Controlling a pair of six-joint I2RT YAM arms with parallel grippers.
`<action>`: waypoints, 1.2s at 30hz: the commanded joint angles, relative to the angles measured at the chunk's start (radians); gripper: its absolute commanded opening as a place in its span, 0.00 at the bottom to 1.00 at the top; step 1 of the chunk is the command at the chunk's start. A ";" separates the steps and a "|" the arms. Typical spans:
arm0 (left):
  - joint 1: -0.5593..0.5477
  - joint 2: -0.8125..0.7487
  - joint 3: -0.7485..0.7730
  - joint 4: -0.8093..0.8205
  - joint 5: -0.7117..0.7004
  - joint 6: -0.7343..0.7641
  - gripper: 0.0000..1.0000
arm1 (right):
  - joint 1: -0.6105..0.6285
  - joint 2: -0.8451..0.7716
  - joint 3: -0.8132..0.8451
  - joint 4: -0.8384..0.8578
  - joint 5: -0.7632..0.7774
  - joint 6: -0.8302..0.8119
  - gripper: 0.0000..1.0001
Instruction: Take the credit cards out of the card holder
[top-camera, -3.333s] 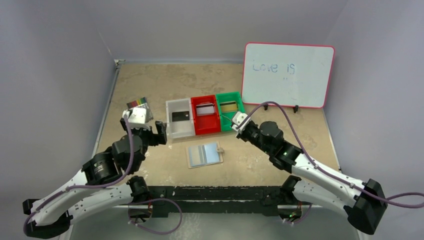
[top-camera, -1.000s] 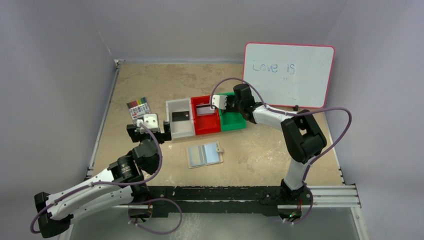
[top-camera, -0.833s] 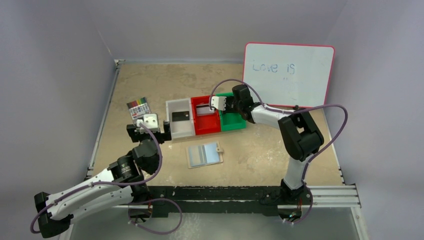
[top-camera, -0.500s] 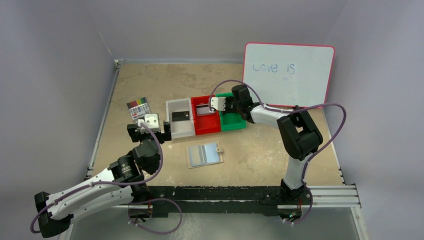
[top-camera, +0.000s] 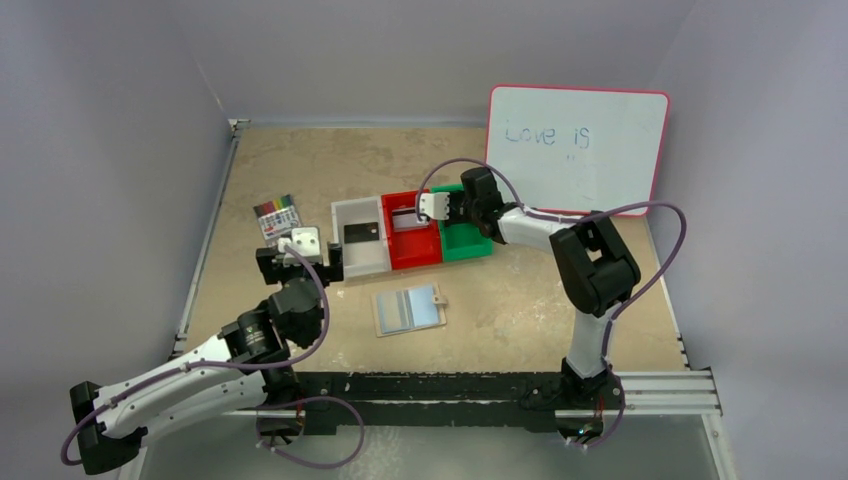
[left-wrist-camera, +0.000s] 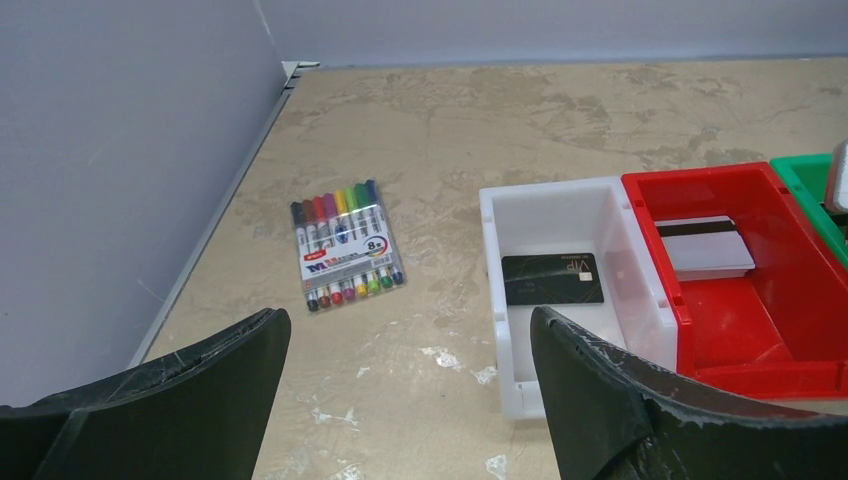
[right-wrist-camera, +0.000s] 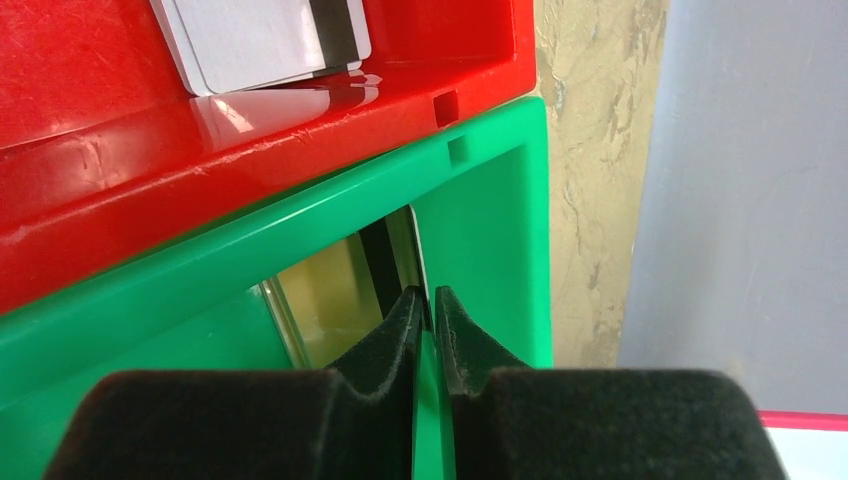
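The card holder (top-camera: 408, 309) lies open on the table, pale blue inside, with no gripper near it. A black credit card (left-wrist-camera: 552, 279) rests in the white bin (top-camera: 337, 240), and a silver one (right-wrist-camera: 265, 40) in the red bin (top-camera: 388, 245). The gold card (right-wrist-camera: 320, 295) stands tilted inside the green bin (right-wrist-camera: 480, 230). My right gripper (right-wrist-camera: 425, 298) is over that bin, its jaws nearly together with the card's thin edge between the tips. My left gripper (left-wrist-camera: 408, 318) hovers open and empty just left of the white bin.
A pack of coloured markers (left-wrist-camera: 345, 243) lies left of the white bin. A red-framed whiteboard (top-camera: 577, 148) leans against the back right wall. The three bins stand side by side mid-table, and grey walls close in the left and back.
Since the earliest frame my right arm has reached out over the green bin. Over the last second it has barely shifted. The left arm keeps still, open.
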 joint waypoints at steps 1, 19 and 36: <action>0.005 0.007 0.001 0.026 -0.014 0.020 0.90 | -0.006 -0.021 0.040 -0.003 -0.027 -0.028 0.13; 0.007 0.011 0.001 0.026 0.004 0.021 0.90 | -0.006 -0.183 0.000 -0.095 -0.123 0.047 0.36; 0.007 0.017 0.000 0.026 0.003 0.021 0.90 | -0.006 -0.321 -0.135 -0.017 -0.066 1.089 0.11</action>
